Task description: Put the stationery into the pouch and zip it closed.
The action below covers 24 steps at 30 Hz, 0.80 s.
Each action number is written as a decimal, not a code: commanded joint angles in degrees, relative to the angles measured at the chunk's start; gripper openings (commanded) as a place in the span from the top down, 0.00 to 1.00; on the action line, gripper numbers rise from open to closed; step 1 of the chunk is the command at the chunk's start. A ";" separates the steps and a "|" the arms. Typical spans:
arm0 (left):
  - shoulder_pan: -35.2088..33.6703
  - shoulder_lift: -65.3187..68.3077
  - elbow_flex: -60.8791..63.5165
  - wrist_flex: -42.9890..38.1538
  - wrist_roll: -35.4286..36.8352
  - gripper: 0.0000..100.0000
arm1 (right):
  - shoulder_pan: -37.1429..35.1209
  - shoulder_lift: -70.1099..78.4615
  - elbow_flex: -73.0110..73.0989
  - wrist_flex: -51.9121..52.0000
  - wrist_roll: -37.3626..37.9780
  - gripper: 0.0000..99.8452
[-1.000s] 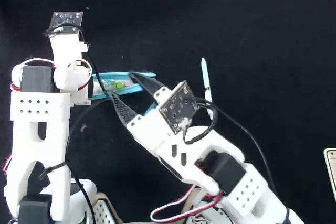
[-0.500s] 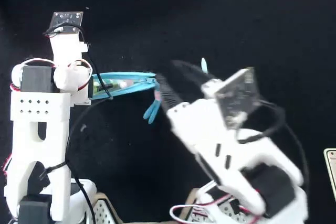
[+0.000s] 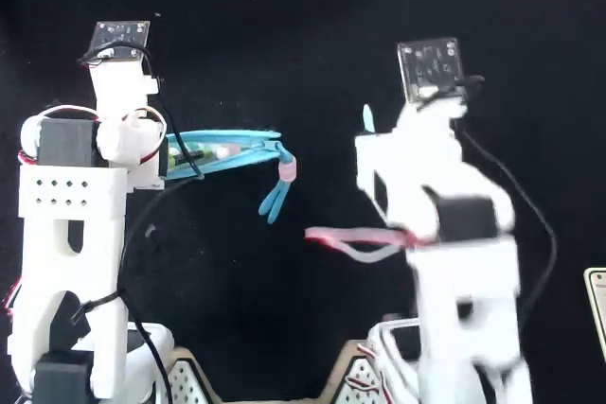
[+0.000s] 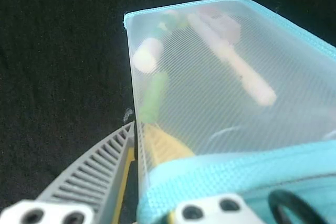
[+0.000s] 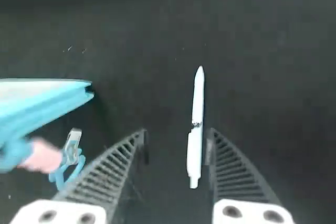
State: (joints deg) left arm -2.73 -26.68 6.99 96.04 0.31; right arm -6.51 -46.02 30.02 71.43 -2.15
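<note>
A translucent pouch with teal zipper edging hangs by its end from my left gripper, which is shut on it. Through its wall I see a white pen, a green item and a white eraser. The pouch's zipper pull with pink and blue strap dangles at its free end. A pale blue-white pen lies on the black table, its tip showing beside the right arm. My right gripper is open well above the table, and the pen shows between its fingers, close to one of them.
Black cloth covers the table. A light card lies at the right edge. The right arm's red and white cable loops out toward the middle. The pouch's end and strap lie close beside the right gripper.
The right arm left the pouch's free end and swung right and back to hover above the loose pen. The left arm and pouch stayed put.
</note>
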 commanded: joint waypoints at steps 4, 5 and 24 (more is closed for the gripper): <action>0.57 0.09 0.48 -0.09 0.09 0.97 | 1.67 25.10 -8.84 -5.01 -0.79 0.83; 0.57 0.09 0.48 -0.09 0.09 0.97 | 1.67 28.09 -10.24 -5.54 -0.44 0.83; 0.57 -0.09 0.48 0.09 0.09 0.97 | 6.42 71.60 -43.82 -4.48 4.13 0.83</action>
State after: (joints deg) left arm -2.73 -26.68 6.99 96.04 0.31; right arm -2.02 20.88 -4.09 65.63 -2.07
